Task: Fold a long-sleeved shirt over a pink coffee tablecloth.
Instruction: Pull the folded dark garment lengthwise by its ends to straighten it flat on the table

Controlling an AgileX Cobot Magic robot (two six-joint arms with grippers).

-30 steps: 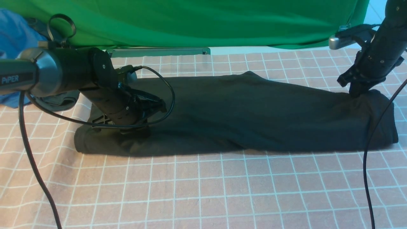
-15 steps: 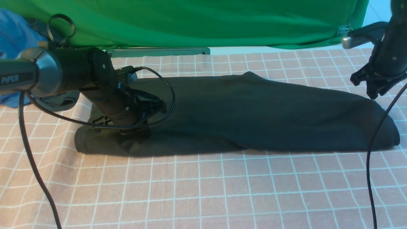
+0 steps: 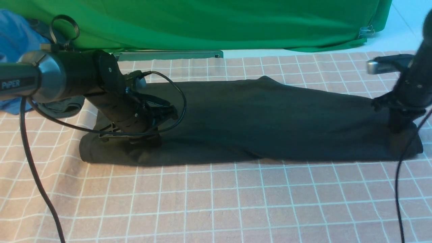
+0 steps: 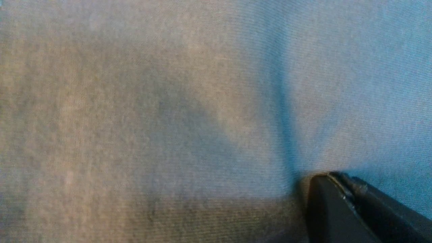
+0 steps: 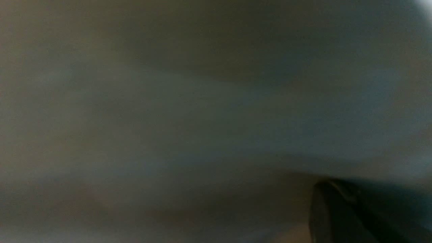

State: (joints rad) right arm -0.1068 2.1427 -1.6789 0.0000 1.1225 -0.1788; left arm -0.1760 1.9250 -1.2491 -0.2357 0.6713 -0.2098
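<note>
The long-sleeved shirt lies as a long black band across the pink coffee tablecloth. My left gripper presses down on the shirt's left end. In the left wrist view its jaws are together, and a crease in the knit runs into the tip. My right gripper is blurred and stands on the shirt's right end. The right wrist view is dark and smeared. It shows that gripper shut against the fabric. Whether it pinches cloth I cannot tell.
A green backdrop hangs along the far edge, with a metal bar below it. A blue garment is bunched at the far left. Black cables trail from the left arm and the right arm over the cloth.
My right gripper left the shirt's far right edge, rose with jaws a little apart, then came down shut nearer the front on the right end. The left arm stayed put.
</note>
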